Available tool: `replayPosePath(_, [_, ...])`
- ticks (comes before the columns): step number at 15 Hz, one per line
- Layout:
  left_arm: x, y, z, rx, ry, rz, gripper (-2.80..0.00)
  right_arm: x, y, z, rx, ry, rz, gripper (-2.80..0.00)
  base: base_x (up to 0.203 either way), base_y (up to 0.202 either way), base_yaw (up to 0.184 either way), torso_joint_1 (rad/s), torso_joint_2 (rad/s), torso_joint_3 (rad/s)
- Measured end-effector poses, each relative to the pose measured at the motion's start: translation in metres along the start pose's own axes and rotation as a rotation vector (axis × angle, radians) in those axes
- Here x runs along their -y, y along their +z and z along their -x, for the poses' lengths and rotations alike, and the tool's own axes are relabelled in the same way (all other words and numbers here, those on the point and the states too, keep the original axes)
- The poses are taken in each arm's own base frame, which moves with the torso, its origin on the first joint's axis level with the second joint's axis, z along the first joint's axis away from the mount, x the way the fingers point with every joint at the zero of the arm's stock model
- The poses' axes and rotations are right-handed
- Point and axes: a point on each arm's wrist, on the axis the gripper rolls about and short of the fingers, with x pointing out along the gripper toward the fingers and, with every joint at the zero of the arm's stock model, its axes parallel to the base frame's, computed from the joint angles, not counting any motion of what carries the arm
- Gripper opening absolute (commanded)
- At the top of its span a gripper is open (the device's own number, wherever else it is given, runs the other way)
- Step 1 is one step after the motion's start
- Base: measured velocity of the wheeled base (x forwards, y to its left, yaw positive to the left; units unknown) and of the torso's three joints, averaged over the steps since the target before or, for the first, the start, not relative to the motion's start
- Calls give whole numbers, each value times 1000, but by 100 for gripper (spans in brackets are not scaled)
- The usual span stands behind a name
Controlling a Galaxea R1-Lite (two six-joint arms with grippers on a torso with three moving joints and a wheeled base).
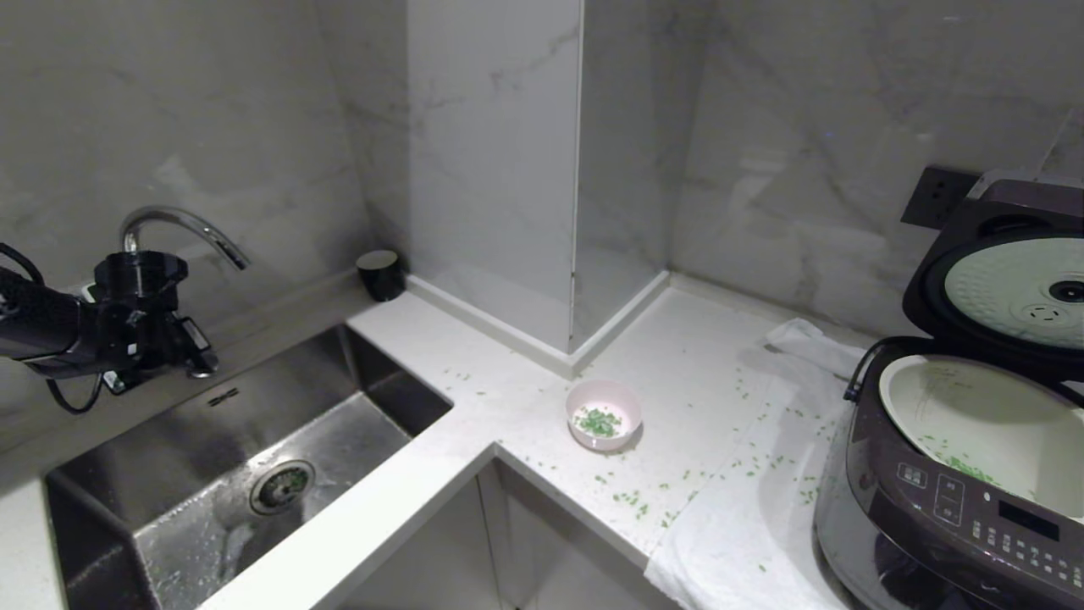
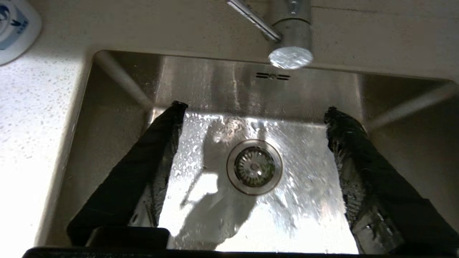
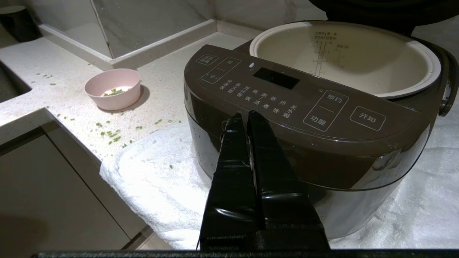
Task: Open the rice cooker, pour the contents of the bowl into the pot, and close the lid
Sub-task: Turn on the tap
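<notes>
The rice cooker (image 1: 948,500) stands on the right of the counter with its lid (image 1: 1008,288) raised. Its white pot (image 1: 982,415) holds a few green bits. The pink bowl (image 1: 603,413) sits on the counter left of the cooker, with green contents (image 1: 598,421) inside it. My left gripper (image 2: 255,107) hangs open over the sink, far from the bowl, holding nothing. My right gripper (image 3: 245,114) is shut and empty, just in front of the cooker's button panel (image 3: 287,107). The right wrist view also shows the bowl (image 3: 113,89) and the pot (image 3: 351,57).
The steel sink (image 1: 212,407) with drain (image 2: 254,166) and faucet (image 1: 182,222) fills the left. A white towel (image 1: 762,525) lies under the cooker. Green bits are scattered over counter and towel. A black cup (image 1: 381,274) stands by the wall pillar.
</notes>
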Motion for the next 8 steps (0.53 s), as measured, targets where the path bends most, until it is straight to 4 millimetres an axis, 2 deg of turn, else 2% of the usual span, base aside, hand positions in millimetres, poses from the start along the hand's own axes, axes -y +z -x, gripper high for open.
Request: replayPosePath(8, [-8, -2, -70, 16, 50, 65, 0, 0, 0, 0, 0, 0, 0, -280, 0, 0, 0, 0, 0, 0])
